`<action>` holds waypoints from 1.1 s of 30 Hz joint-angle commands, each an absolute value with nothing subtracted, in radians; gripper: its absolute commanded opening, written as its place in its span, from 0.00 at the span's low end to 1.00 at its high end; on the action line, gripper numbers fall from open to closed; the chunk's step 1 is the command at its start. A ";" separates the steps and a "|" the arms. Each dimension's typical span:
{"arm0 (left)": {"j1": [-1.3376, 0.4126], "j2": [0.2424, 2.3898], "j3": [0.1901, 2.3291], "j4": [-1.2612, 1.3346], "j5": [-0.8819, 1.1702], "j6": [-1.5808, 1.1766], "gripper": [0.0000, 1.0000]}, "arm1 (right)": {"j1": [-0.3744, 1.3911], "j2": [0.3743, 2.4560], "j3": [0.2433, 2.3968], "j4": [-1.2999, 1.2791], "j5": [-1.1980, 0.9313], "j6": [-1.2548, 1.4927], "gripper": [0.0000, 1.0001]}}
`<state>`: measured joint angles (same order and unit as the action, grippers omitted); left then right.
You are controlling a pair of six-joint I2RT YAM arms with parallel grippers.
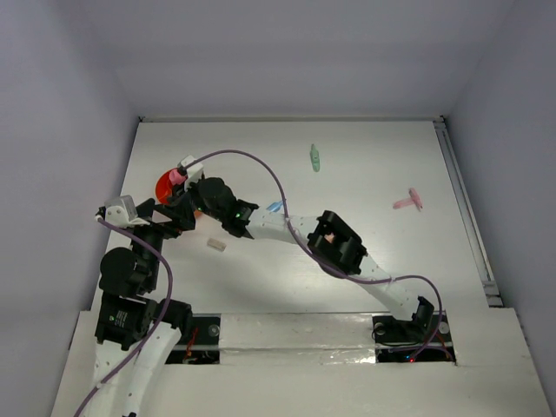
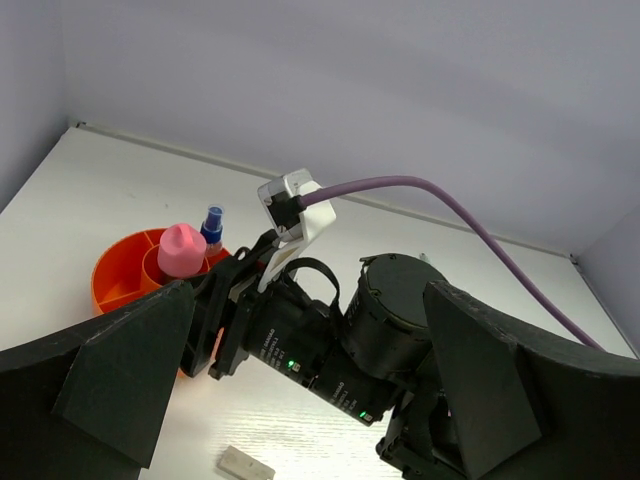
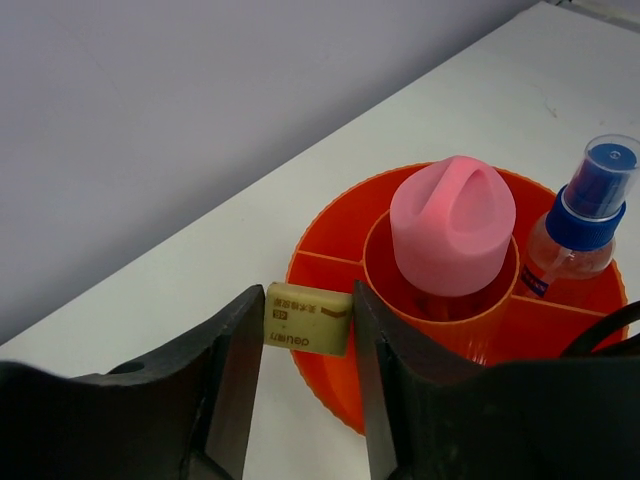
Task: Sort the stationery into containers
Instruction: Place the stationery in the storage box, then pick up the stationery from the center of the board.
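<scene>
The right gripper [image 3: 306,335] is pinching a small beige eraser [image 3: 306,316], its jaws narrowed onto both ends, just beside the 9 o'clock rim of the orange-red cup [image 3: 320,280]. A pink-capped tube [image 3: 452,225] is standing in the cup's centre well, with a blue-capped bottle [image 3: 585,215] at its 3 o'clock. The left gripper [image 2: 310,290] is hovering nearby, jaws spread wide and holding nothing. Another beige piece [image 1: 215,245] is lying on the counter [image 1: 365,148] at the cup's 5 o'clock.

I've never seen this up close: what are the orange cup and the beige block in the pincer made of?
The orange cup looks like moulded plastic: thin smooth walls with a slight sheen. The beige block is probably a rubber eraser: matte, soft-edged, with printed lettering.
</scene>
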<state>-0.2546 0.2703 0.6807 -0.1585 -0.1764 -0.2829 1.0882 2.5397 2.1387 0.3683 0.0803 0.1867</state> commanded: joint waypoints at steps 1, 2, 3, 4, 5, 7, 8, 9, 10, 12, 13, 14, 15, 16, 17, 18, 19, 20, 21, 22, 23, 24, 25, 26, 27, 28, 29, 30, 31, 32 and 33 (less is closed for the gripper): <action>-0.259 0.268 0.712 -0.132 -0.189 -0.290 0.99 | 1.101 2.540 2.181 0.436 0.100 0.184 0.48; -0.259 0.268 0.712 -0.133 -0.193 -0.291 0.99 | 1.101 2.537 2.175 0.440 0.095 0.187 0.49; -0.259 0.270 0.712 -0.133 -0.196 -0.296 0.99 | 1.101 2.533 2.174 0.440 0.092 0.187 0.51; -0.259 0.270 0.712 -0.136 -0.198 -0.296 0.99 | 1.101 2.528 2.169 0.440 0.089 0.189 0.52; -0.259 0.271 0.713 -0.137 -0.198 -0.296 0.99 | 1.101 2.522 2.161 0.454 0.084 0.192 0.52; -0.259 0.272 0.712 -0.138 -0.199 -0.302 0.99 | 1.101 2.499 2.131 0.466 0.083 0.195 0.54; -0.259 0.273 0.712 -0.138 -0.196 -0.302 0.99 | 1.101 2.493 2.126 0.472 0.084 0.196 0.55; -0.259 0.275 0.712 -0.137 -0.196 -0.302 0.99 | 1.101 2.488 2.122 0.472 0.086 0.196 0.56; -0.259 0.276 0.712 -0.138 -0.196 -0.302 0.99 | 1.101 2.471 2.100 0.480 0.083 0.196 0.56; -0.259 0.276 0.713 -0.140 -0.202 -0.302 0.99 | 1.101 2.448 2.065 0.514 0.078 0.207 0.56; -0.259 0.276 0.713 -0.144 -0.212 -0.302 0.99 | 1.101 2.436 2.033 0.520 0.075 0.218 0.56; -0.259 0.279 0.715 -0.146 -0.215 -0.304 0.99 | 1.101 2.404 2.010 0.544 0.065 0.222 0.56; -0.259 0.279 0.715 -0.147 -0.218 -0.304 0.99 | 1.101 2.382 1.985 0.558 0.060 0.229 0.56; -0.259 0.281 0.715 -0.147 -0.222 -0.308 0.99 | 1.111 2.359 1.958 0.571 0.054 0.233 0.56; -0.259 0.284 0.715 -0.146 -0.222 -0.320 0.99 | 1.111 2.335 1.904 0.581 0.048 0.232 0.56; -0.259 0.287 0.725 -0.146 -0.222 -0.328 0.99 | 1.111 2.280 1.878 0.581 0.043 0.230 0.56; -0.259 0.293 0.735 -0.152 -0.216 -0.337 0.99 | 1.111 2.248 1.846 0.587 0.035 0.226 0.56; -0.259 0.313 0.768 -0.153 -0.212 -0.357 0.99 | 1.120 2.214 1.772 0.607 0.023 0.222 0.56; -0.259 0.325 0.791 -0.158 -0.206 -0.363 0.99 | 1.120 2.145 1.732 0.614 0.020 0.222 0.56; -0.259 0.343 0.814 -0.172 -0.184 -0.373 0.99 | 1.120 2.108 1.697 0.617 0.017 0.229 0.56; -0.259 0.382 0.839 -0.181 -0.178 -0.382 0.99 | 1.120 2.074 1.660 0.609 0.026 0.230 0.56; -0.259 0.403 0.874 -0.190 -0.169 -0.408 0.99 | 1.120 2.001 1.584 0.601 0.037 0.230 0.56; -0.259 0.422 0.882 -0.202 -0.138 -0.419 0.99 | 1.120 1.961 1.539 0.592 0.049 0.235 0.56; -0.259 0.458 0.882 -0.212 -0.129 -0.437 0.99 | 1.120 1.921 1.492 0.577 0.076 0.238 0.56; -0.259 0.472 0.871 -0.224 -0.120 -0.458 0.99 | 1.120 1.880 1.442 0.565 0.092 0.238 0.55; -0.259 0.482 0.856 -0.233 -0.098 -0.497 0.99 | 1.120 1.796 1.345 0.545 0.113 0.248 0.54; -0.259 0.497 0.833 -0.238 -0.089 -0.514 0.99 | 1.120 1.751 1.295 0.485 0.151 0.256 0.53; -0.259 0.503 0.784 -0.247 -0.080 -0.531 0.95 | 1.099 1.705 1.249 0.454 0.155 0.268 0.49; -0.259 0.509 0.757 -0.264 -0.069 -0.566 0.86 | 1.086 1.656 1.151 0.425 0.153 0.302 0.47; -0.259 0.517 0.729 -0.271 -0.061 -0.583 0.83 | 1.074 1.559 1.102 0.376 0.155 0.317 0.45; -0.259 0.518 0.674 -0.279 -0.057 -0.604 0.79 | 1.063 1.508 1.054 0.350 0.158 0.328 0.42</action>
<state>-0.2546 0.4889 0.7715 -0.2180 -0.1085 -0.5056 1.1011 1.6199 1.1831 0.4675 0.1009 0.2729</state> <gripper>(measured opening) 0.820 0.443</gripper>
